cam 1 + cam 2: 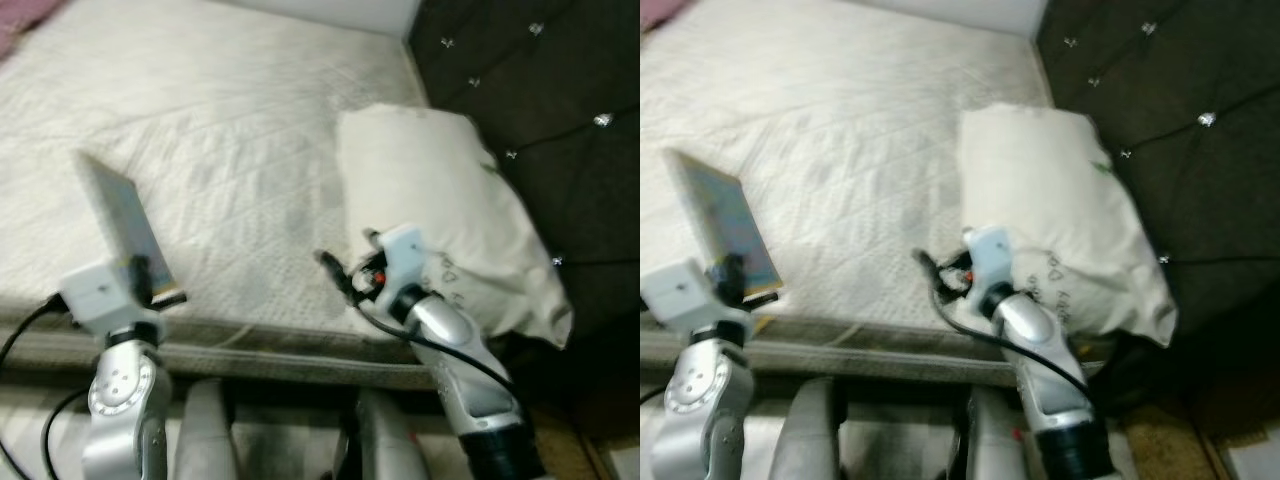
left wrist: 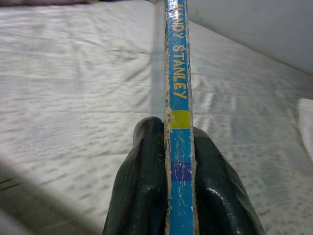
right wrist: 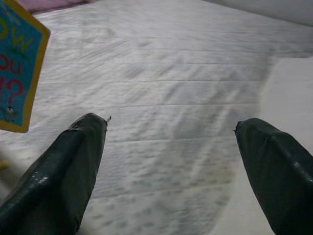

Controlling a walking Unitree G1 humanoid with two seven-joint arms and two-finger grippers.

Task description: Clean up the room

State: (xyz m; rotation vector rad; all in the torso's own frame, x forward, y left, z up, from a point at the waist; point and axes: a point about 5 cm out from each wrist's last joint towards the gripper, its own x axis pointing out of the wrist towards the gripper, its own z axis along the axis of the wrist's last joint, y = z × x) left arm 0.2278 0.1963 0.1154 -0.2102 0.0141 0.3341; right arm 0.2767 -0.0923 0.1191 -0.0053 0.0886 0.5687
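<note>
My left gripper (image 1: pixel 150 275) is shut on a thin blue book (image 1: pixel 122 222) with yellow trim, held upright over the front edge of the white mattress (image 1: pixel 200 130). In the left wrist view the book's blue spine (image 2: pixel 179 117) with yellow lettering runs between the two black fingers (image 2: pixel 142 176). My right gripper (image 1: pixel 335 272) is open, hovering over the mattress just left of a cream pillow (image 1: pixel 440 220). In the right wrist view its fingers (image 3: pixel 58 176) stand wide apart with nothing between them, and the book's corner (image 3: pixel 17 73) shows beside them.
A dark tufted headboard (image 1: pixel 540 90) with shiny studs stands at the right behind the pillow. A pink cloth (image 1: pixel 20 25) lies at the far left corner of the bed. The mattress's grey front edge (image 1: pixel 260 355) runs just before my arms.
</note>
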